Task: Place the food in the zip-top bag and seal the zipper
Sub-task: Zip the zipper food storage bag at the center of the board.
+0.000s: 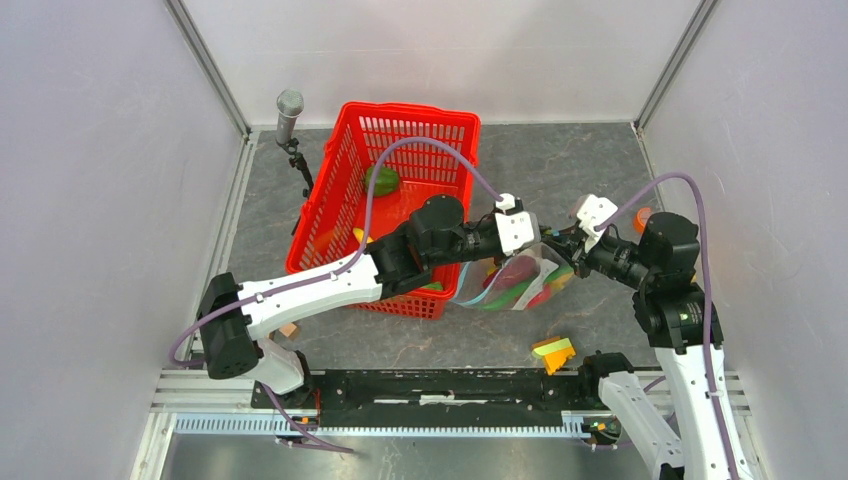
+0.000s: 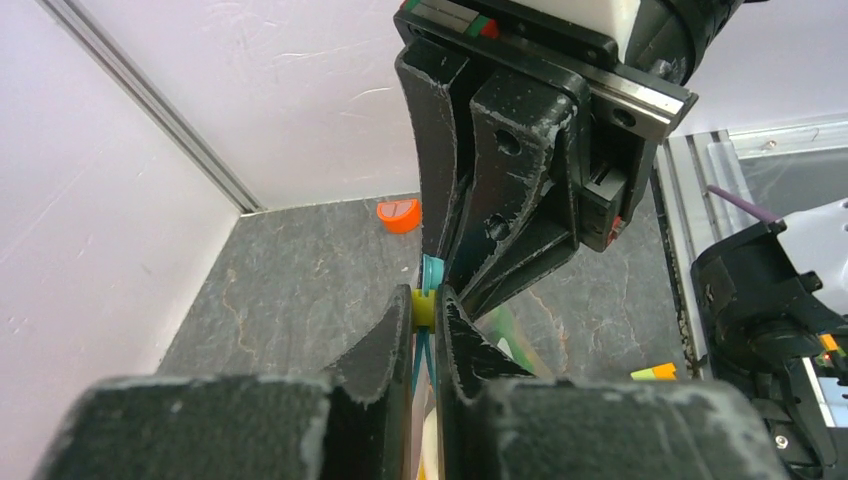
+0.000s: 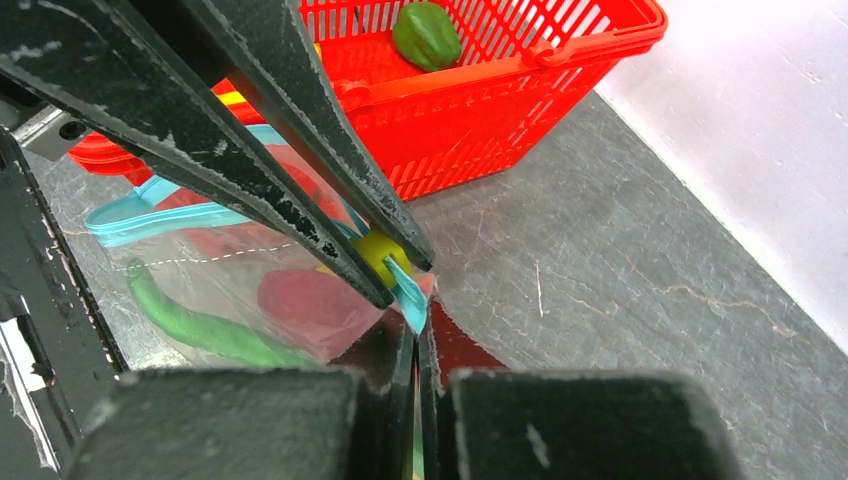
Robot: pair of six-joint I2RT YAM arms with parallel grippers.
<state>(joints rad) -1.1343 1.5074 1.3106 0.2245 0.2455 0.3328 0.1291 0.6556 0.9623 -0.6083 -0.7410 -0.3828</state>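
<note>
- Between the two arms, the left hand (image 2: 426, 300) is pinched closed on the yellow slider (image 3: 375, 247) of the zipper (image 3: 405, 290).
- Just beside it, the right hand (image 3: 415, 335) is clamped tight on the light blue strip.
- Farther along, the strip gapes in a loop.
- The zip-top bag (image 3: 200, 275), clear and crinkled, sits against the red basket (image 1: 345, 170), with food (image 3: 310, 300) inside it.
- A green pepper (image 1: 382, 180) lies in the basket.
- The dark grey, stone-veined desk (image 1: 560, 170) carries a coloured block stack (image 1: 553, 352) near the arm bases and an orange piece (image 2: 399, 214) by the wall.
- Pale walls (image 1: 450, 50) with metal corner rails enclose the desk.
- A microphone (image 1: 289, 110) stands at the back left.
</note>
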